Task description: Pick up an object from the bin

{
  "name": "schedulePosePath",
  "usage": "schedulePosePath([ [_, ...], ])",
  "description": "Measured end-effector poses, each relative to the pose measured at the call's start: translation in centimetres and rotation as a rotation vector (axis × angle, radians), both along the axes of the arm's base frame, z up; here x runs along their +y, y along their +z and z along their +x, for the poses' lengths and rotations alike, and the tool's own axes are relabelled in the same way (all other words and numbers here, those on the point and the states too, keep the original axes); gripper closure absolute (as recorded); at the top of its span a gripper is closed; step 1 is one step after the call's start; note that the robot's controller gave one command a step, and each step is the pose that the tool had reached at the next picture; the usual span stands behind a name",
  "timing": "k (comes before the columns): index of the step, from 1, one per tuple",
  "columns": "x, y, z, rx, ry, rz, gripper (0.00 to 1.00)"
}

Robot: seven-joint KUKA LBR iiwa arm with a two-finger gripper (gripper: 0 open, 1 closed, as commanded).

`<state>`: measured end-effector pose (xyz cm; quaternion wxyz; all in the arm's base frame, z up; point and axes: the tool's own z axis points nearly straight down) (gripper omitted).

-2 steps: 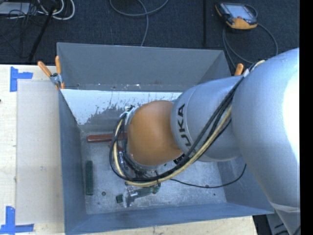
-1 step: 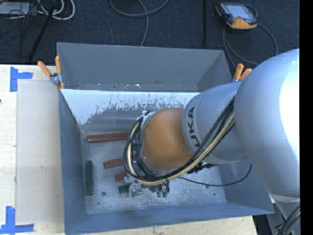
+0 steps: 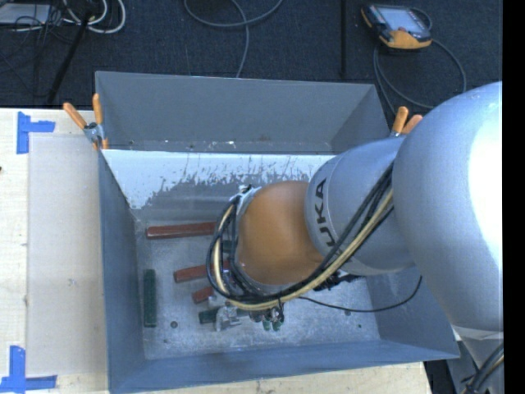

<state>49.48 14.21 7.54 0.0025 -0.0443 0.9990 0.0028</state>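
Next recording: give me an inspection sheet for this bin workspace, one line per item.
Surface: grey metal bin, floor scuffed and speckled.
Job's things: long brown bar at the left rear; shorter brown bar and small reddish piece nearer the tool; dark green bar lying along the left wall.
Clutter: small dark bits beside the tool, too small to identify.
Grippers: tool low over the floor's front middle, under the orange wrist cover; contents cannot be told.
Cables: black and yellow arm cables looped round the cover.
Surroundings: handheld pendant and loose leads on dark floor behind the bin.
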Motion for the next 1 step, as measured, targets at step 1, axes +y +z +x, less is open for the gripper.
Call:
schedulePosePath([
  [1, 0.14, 16.47, 2.97, -0.002, 0.031, -0.004, 1.0],
])
